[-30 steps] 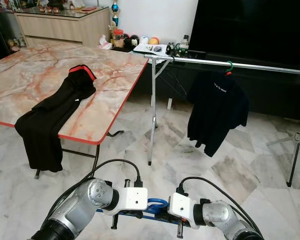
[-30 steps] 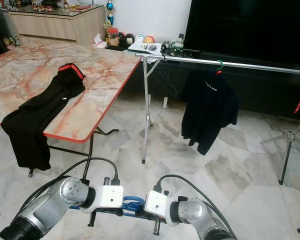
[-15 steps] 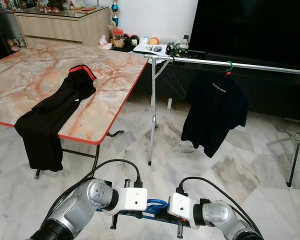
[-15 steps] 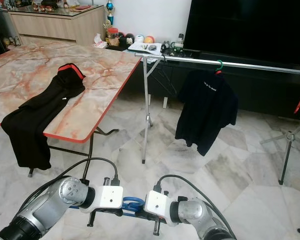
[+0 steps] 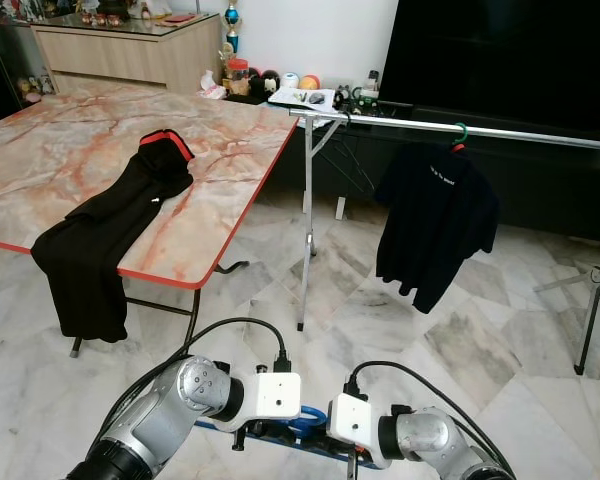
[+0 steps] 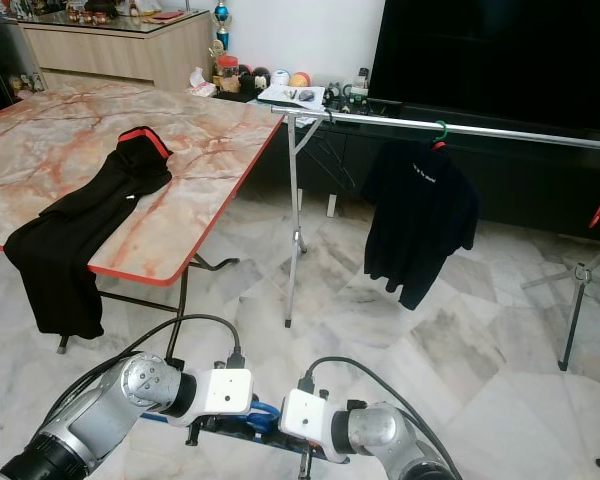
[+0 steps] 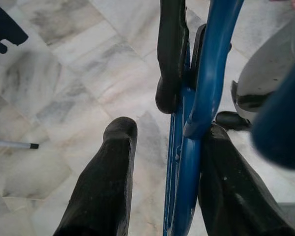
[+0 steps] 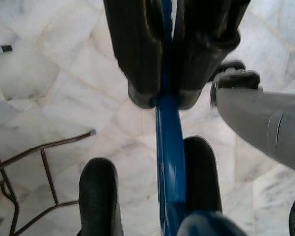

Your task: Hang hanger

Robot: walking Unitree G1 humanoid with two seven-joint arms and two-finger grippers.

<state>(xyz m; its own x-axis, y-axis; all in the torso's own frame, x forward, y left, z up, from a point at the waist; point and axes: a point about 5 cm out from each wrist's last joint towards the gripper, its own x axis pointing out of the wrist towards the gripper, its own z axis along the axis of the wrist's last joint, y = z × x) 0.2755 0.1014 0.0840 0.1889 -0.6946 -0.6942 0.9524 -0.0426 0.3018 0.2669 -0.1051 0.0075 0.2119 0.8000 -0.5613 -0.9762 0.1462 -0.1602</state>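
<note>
Gleaming blue hanger [image 7: 196, 88] — slender, plastic

A glossy blue plastic hanger [image 7: 189, 147], polished marble floor [image 5: 380, 300], and shiny metal rail [image 5: 500, 128].

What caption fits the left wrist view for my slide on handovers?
Blue hanger between both grippers' black fingers above the marble floor.

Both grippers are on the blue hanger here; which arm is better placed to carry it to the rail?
Probably the right. The right gripper is shut on the blue hanger, and the rail stands ahead on the robot's right. The left gripper looks open around it.
</note>
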